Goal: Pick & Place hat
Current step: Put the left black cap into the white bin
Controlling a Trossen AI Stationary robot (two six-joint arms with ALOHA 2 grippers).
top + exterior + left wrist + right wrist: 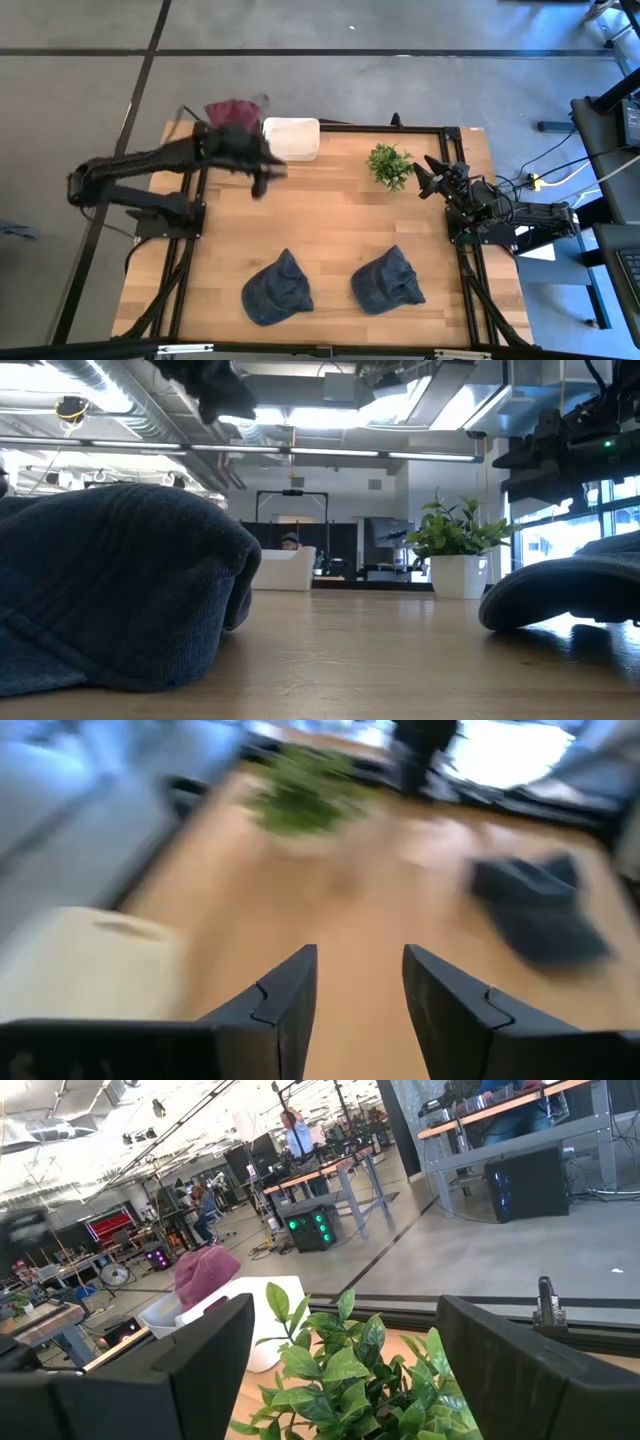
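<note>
Two dark blue hats lie flat on the table near its near edge: one (278, 290) left of centre, one (388, 282) right of centre; both fill the low view's foreground (110, 590) (570, 595). A maroon hat (235, 110) sits at the far edge beside a white bin (291, 138); it also shows in the right wrist view (205, 1270). My left gripper (262, 180) (360, 965) hovers open over bare wood just near of the bin. My right gripper (430, 178) (345, 1370) waits open at the right edge, facing a potted plant (388, 165).
The potted plant (455, 550) stands right of centre toward the far edge, close in front of my right gripper's fingers. The white bin (80, 960) occupies the far-left part. Bare wood (330, 220) lies between the bin, the plant and the two blue hats.
</note>
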